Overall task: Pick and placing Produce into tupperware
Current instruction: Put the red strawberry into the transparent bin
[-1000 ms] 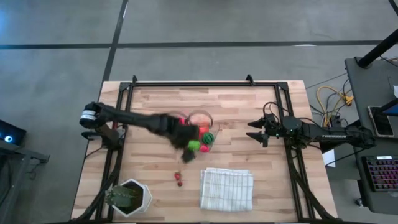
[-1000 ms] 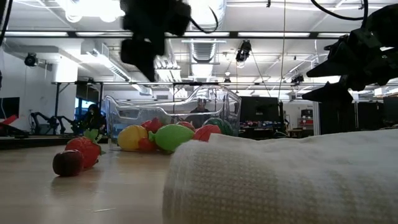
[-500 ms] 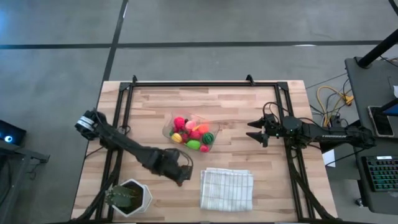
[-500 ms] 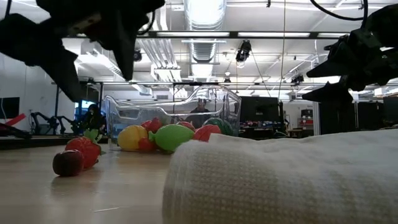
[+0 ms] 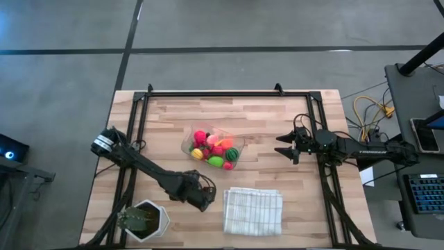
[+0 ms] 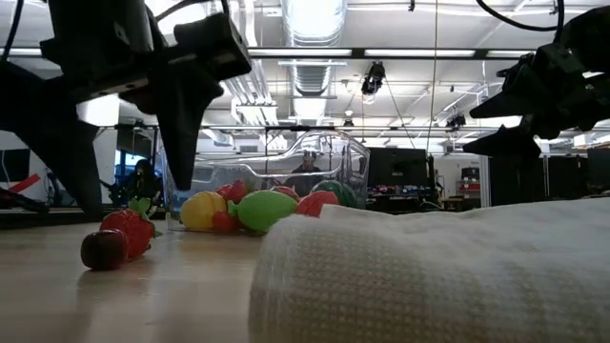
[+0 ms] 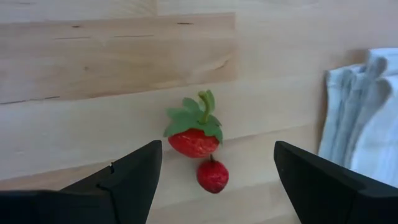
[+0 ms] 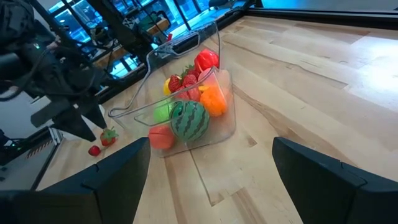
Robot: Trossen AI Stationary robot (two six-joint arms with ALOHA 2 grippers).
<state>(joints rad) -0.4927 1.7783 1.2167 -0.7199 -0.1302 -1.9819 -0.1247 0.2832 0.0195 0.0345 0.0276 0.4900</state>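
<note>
The left gripper [image 5: 202, 199] hangs low over the table [image 5: 277, 118], its fingers spread wide and holding nothing, above a strawberry [image 7: 193, 139] and a small red berry [image 7: 212, 175] that lie touching each other. The folded cloth [image 5: 252, 210] is just at its 3 o'clock. The clear container [image 5: 211, 146], full of toy fruits [image 8: 190, 121], stands at its 12 o'clock. The right gripper [image 5: 279, 144] waits at 3 o'clock of the container, fingers spread and empty.
</note>
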